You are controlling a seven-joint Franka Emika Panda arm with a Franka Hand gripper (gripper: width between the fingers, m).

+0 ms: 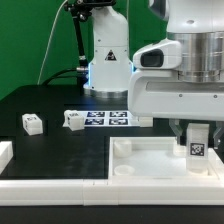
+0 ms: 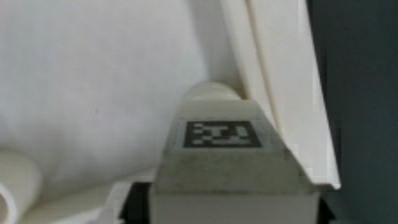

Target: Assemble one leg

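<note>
My gripper (image 1: 196, 138) is shut on a leg (image 1: 196, 146), a small white block with a black-and-white tag. It holds the leg upright over the large white panel (image 1: 150, 160), at the corner on the exterior view's right. In the wrist view the leg (image 2: 222, 135) fills the space between the dark fingers (image 2: 146, 203), and its far end sits against the panel (image 2: 89, 90) just inside the raised rim (image 2: 267, 70). I cannot tell whether it is seated in the corner socket. Three more legs (image 1: 32, 123) (image 1: 73, 119) lie loose on the black table behind the panel.
The marker board (image 1: 110, 118) lies flat beside the three loose legs. The arm's white base (image 1: 107, 55) stands behind it. A white raised piece (image 1: 5, 152) is at the exterior view's left edge. A round socket (image 2: 15, 185) of the panel shows in the wrist view.
</note>
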